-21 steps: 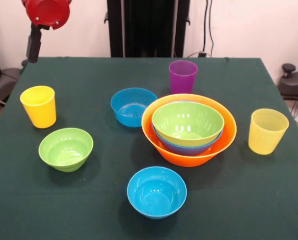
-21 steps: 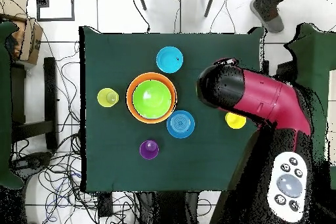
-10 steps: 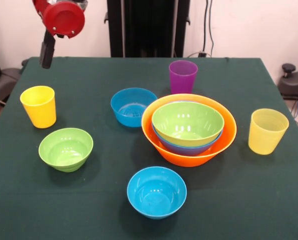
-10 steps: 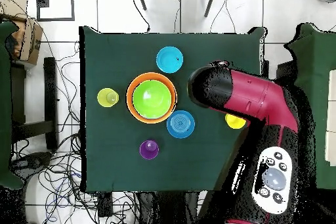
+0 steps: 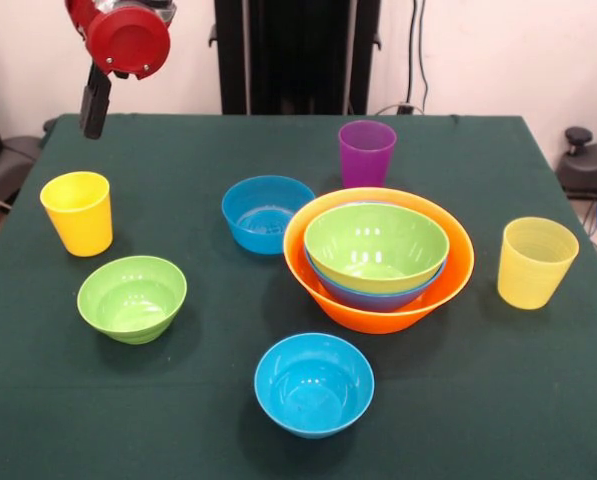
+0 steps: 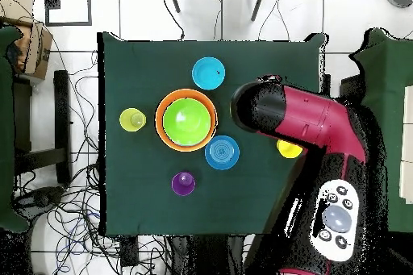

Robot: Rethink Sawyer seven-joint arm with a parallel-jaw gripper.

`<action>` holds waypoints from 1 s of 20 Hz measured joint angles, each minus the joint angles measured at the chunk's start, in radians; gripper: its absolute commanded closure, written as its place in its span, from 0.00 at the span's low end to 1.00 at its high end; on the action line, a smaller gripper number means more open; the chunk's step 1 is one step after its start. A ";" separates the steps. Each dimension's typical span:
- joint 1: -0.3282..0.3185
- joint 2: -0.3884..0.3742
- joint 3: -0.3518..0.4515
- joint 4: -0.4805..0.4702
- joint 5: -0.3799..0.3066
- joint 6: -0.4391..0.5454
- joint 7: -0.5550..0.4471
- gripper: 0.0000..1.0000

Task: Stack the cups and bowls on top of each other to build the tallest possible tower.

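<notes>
My arm hangs high at ten o'clock in the front view, its red round joint facing the camera and a black piece dropping below it, well above the opaque yellow cup; I cannot tell how my claw stands. From overhead the arm reaches across the three o'clock side of the green surface and covers part of that cup. The tower sits just right of centre: the orange bowl at the base, the large blue bowl in it, the medium green bowl nested on top. The purple cup stands at twelve o'clock of it, one small blue bowl touches it at ten, another small blue bowl lies at seven, the ribbed pale yellow cup at three. The small green bowl sits at five o'clock of the opaque yellow cup.
</notes>
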 measured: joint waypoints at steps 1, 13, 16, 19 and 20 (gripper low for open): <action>-0.001 0.001 0.000 0.000 0.000 -0.005 0.000 1.00; -0.021 0.011 0.000 0.027 -0.001 -0.109 0.000 1.00; -0.019 0.017 -0.001 0.030 -0.001 -0.127 0.000 1.00; -0.016 0.025 -0.006 0.030 -0.002 -0.134 0.000 1.00; -0.013 0.033 -0.010 0.030 -0.003 -0.134 0.000 1.00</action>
